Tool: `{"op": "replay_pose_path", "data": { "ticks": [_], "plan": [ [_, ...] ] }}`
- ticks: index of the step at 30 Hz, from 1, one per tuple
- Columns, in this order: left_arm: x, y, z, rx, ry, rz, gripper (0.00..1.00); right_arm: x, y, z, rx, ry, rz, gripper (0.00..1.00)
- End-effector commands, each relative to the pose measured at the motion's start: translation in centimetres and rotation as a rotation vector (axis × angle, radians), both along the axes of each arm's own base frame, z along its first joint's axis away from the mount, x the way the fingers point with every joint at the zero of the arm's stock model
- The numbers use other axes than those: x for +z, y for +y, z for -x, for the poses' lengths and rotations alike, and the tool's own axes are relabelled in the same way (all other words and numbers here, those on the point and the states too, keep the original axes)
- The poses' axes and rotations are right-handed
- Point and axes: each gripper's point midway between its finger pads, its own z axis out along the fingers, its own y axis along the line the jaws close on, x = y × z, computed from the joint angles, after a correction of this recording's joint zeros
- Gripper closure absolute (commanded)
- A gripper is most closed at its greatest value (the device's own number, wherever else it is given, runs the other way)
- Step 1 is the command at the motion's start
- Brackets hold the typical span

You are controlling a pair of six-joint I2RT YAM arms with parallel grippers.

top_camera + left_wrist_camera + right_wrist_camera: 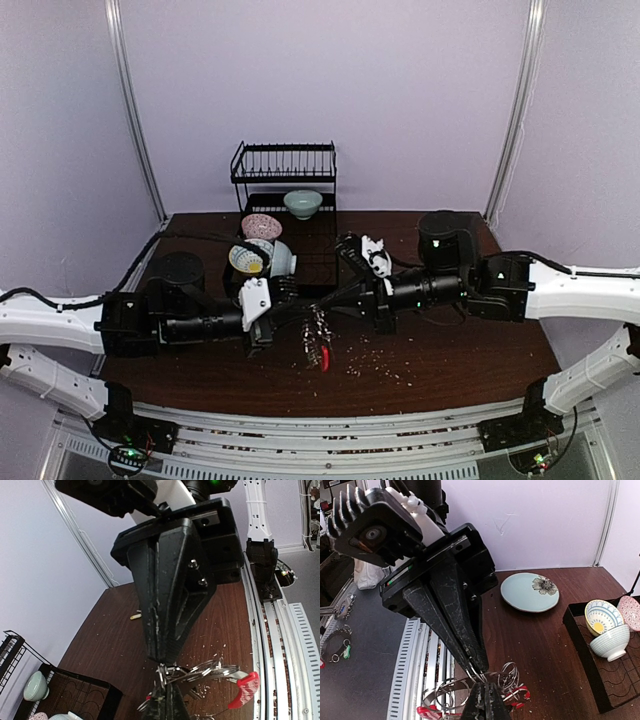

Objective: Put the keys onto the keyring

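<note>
Pinching the keyring (200, 672) over the bench (115, 640), left gripper (477, 670) and right gripper (161, 659) clamp shut on its thin wire ring (light, stiff, likely slippery); best held at the coil, not the dangling red clip (245, 690).

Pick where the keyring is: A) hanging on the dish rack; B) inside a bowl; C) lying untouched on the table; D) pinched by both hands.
D: the left hand and right hand both close on the keyring, its red clip dangling beside them.
</note>
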Motion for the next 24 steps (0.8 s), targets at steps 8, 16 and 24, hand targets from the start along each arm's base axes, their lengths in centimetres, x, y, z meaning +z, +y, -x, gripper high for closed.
{"op": "replay_pose_path", "data": {
  "ticks": [8,16,24],
  "plan": [
    [5.8,0.6,0.9,-0.037,-0.093,0.207,1.00,0.1,-0.9,-0.4,-0.049,0.003,-0.015,0.82],
    [5.6,0.5,0.9,-0.038,-0.101,0.195,1.00,3.7,-2.1,-0.4,-0.063,-0.089,-0.050,0.73],
    [5.4,0.4,0.8,-0.035,-0.106,0.185,1.00,4.9,-0.1,0.6,0.047,-0.184,-0.026,0.80]
  ]
}}
